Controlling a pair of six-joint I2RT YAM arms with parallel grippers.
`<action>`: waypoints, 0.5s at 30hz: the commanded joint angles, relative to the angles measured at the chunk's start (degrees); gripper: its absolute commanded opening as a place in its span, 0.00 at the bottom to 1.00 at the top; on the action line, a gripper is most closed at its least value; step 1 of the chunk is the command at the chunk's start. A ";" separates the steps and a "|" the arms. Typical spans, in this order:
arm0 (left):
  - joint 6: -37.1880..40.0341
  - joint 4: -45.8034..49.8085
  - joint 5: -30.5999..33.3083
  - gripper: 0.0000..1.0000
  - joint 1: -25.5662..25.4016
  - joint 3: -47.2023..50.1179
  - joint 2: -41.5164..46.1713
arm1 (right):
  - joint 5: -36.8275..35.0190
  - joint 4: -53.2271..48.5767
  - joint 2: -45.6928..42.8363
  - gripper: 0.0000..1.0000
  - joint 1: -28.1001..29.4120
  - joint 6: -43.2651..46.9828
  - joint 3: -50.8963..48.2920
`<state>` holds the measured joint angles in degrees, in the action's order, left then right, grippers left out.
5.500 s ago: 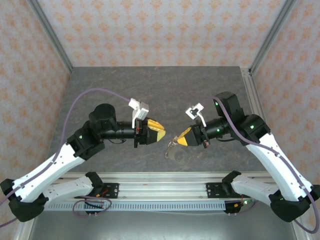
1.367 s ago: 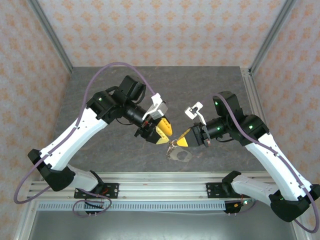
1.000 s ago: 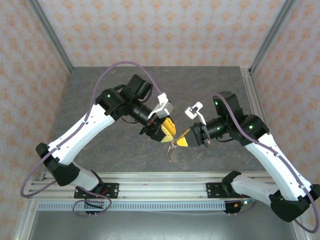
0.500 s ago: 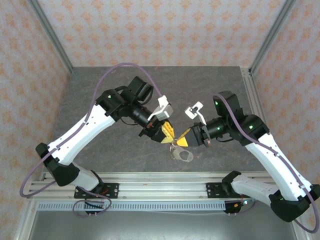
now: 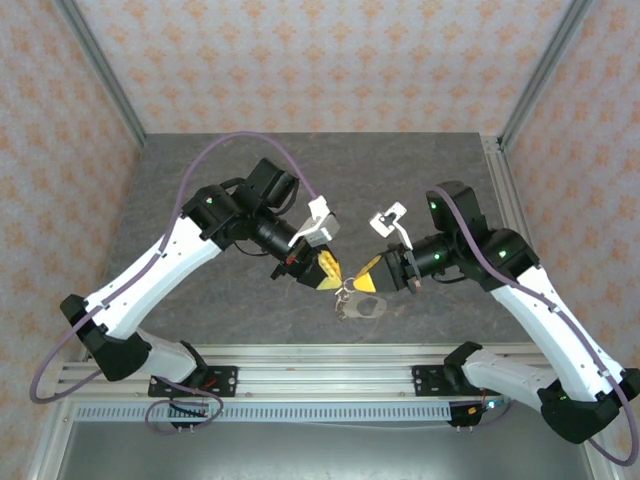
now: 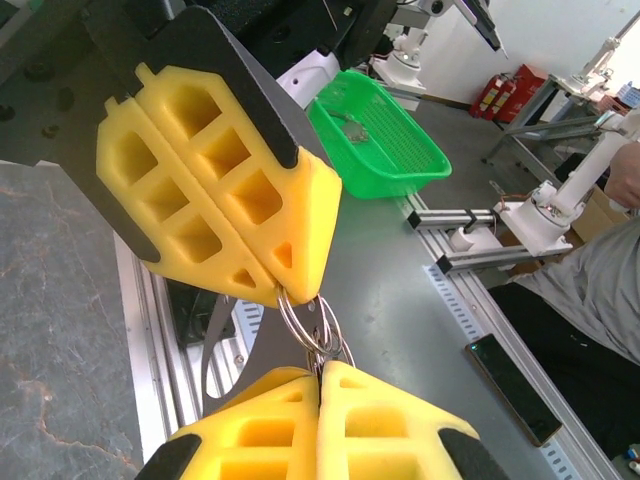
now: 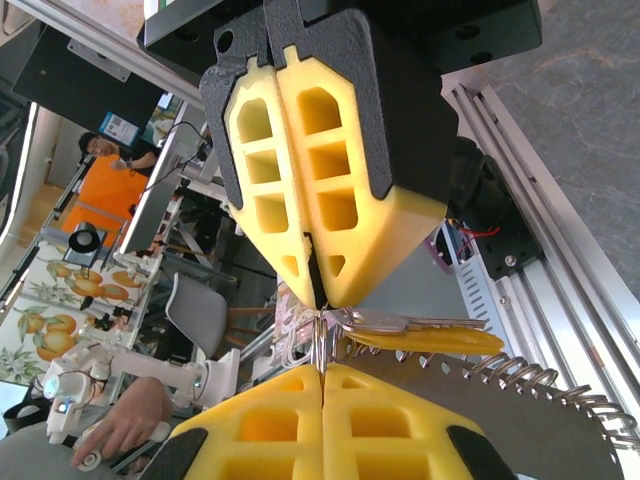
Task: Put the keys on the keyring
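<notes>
— Where's the ring (image 6: 312,322)?

— Up off the desk (image 5: 420,180), near its front edge, between the two arms. The left fingers (image 5: 329,268) come at it from the left and the right fingers (image 5: 367,278) from the right, their tips almost meeting.

— Are both pairs closed?

— Yes. In the left wrist view the left fingers (image 6: 370,415) sit at the bottom, pressed together with no gap, and the thin wire loops run into their seam. The right fingers (image 6: 250,200) above are pressed together too, nipping the upper side of the same loops.

— And the key (image 7: 425,341)?

— In the right wrist view it lies sideways just right of the ring, its silvery metal nearest the ring and its yellow-orange head stretching away. It touches the ring. I can't tell whether it is threaded on.

— And from above?

— A small pale shape hangs just below the fingertips. Ring and key blur together there, and I can't tell whether it touches the desk.
</notes>
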<state>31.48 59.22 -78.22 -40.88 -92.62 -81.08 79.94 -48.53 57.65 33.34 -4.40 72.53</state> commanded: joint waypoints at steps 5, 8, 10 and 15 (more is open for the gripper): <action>-3.16 -3.98 1.69 0.00 -0.29 1.78 2.69 | -3.57 3.44 -0.68 0.00 -0.93 -0.47 1.60; -5.35 -6.53 3.16 0.00 -0.42 2.72 3.49 | -5.01 6.95 -1.34 0.00 -1.80 -3.05 0.50; -7.36 -8.95 4.61 0.00 -0.83 3.62 4.12 | -5.64 9.79 -2.05 0.00 -2.53 -5.06 -0.53; -10.54 -12.89 9.42 0.00 -2.43 4.71 4.62 | -6.44 18.04 -3.69 0.00 -4.03 -11.21 -3.74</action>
<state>24.14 49.69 -71.61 -41.98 -88.75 -77.47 75.26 -39.79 55.35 30.13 -10.59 70.19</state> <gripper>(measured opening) 0.058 0.048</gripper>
